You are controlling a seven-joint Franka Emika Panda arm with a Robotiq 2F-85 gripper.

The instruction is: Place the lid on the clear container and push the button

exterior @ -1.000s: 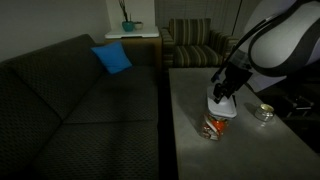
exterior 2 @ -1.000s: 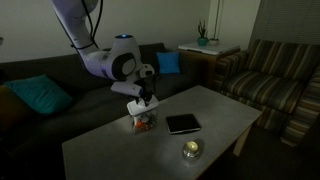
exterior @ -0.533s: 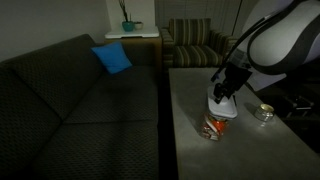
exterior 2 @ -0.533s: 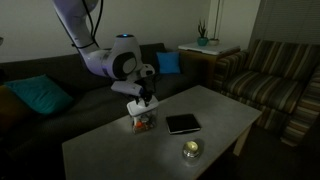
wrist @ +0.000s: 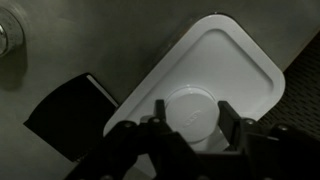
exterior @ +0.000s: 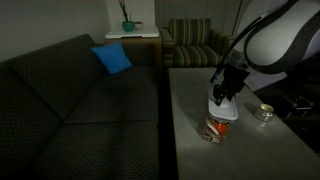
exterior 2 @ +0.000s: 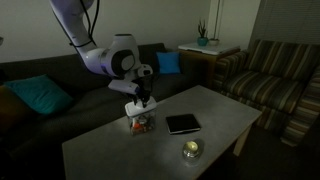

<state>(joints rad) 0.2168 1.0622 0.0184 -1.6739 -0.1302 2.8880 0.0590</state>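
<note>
While the gripper [wrist: 192, 116] clasps the round centre button [wrist: 190, 104] of one flat, whitish, round-cornered square plastic lid [wrist: 235, 60], that lid lies right under the jaws, across the top of one small clear plastic container [exterior: 214, 129] holding red-orange contents; beside the jaws lies one flat black box [wrist: 66, 118], and farther off one small round glass jar [wrist: 8, 35].

White arm [exterior 2: 78, 28]: glossy rounded links, darker seams at the joints, big round joint cap [exterior 2: 124, 58] above the fingers. Gripper [wrist: 192, 116]: all black, boxy linkage body behind two chunky fingers [wrist: 229, 112]. Markings too dim to read.
</note>
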